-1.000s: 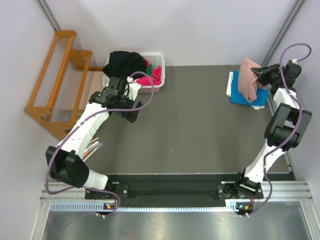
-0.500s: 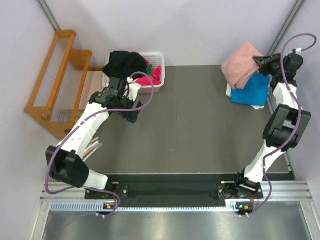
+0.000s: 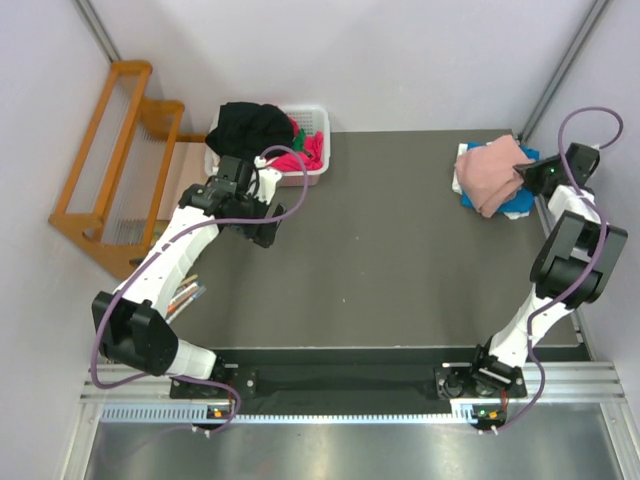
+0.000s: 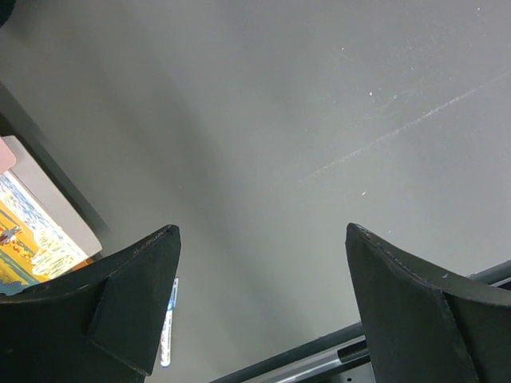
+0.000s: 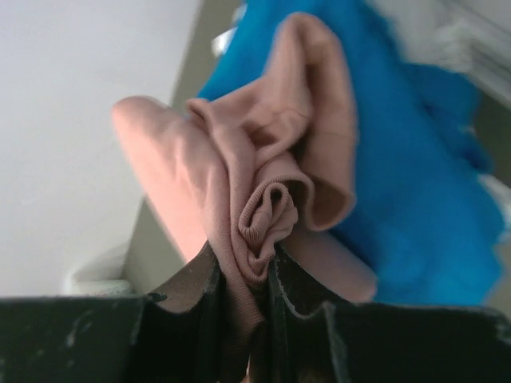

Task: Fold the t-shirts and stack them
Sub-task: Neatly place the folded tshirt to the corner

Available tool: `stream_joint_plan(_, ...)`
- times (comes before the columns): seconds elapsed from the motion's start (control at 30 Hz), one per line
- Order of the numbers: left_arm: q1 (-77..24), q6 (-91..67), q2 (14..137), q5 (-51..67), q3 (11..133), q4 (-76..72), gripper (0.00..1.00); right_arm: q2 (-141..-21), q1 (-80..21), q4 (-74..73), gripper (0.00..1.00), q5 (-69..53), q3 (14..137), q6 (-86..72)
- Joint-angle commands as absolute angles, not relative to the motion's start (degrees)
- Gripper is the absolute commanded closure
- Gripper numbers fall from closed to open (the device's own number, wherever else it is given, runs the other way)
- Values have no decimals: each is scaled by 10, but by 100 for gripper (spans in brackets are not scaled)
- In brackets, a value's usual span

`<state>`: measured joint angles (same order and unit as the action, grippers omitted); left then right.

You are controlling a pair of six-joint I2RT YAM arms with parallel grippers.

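Right wrist view alone shows right jaws clamped on the rolled ribbed hem of the salmon-pink t-shirt (image 5: 239, 159), soft bunched folds over the blue t-shirt (image 5: 415, 183), overhead view places both at the far right corner of the tabletop (image 3: 400, 250), left jaws wide apart above scuffed matte grey tabletop.

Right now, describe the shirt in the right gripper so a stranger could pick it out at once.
Look at the far right corner of the dark table, where cloth is stacked. The salmon-pink shirt is bunched on top, pinched by the right gripper. It alone is pink; under it lie a bright blue shirt and white cloth.
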<state>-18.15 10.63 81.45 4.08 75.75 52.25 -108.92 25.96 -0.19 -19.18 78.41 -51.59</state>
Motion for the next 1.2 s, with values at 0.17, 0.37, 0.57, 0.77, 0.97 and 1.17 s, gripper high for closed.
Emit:
stream_joint_plan(0.17, -179, 111, 782, 40, 751, 526, 11, -1024, 272, -184, 100, 115, 840, -455)
stream_joint_plan(0.37, -178, 110, 790, 50, 752, 522, 11, -1118, 268, -272, 80, 72, 949, -428)
stream_joint_plan(0.57, -178, 114, 784, 57, 739, 517, 11, -1166, 256, -346, 8, 128, 1028, -395)
stream_joint_plan(0.77, -178, 120, 779, 62, 728, 509, 11, -1157, 239, -420, 0, 194, 1088, -392)
stream_joint_plan(0.97, -176, 124, 776, 66, 706, 503, 11, -1090, 160, -453, 0, 337, 1192, -362)
stream_joint_plan(1.17, -167, 128, 760, 68, 696, 497, 11, -1004, 104, -373, 0, 237, 1193, -330)
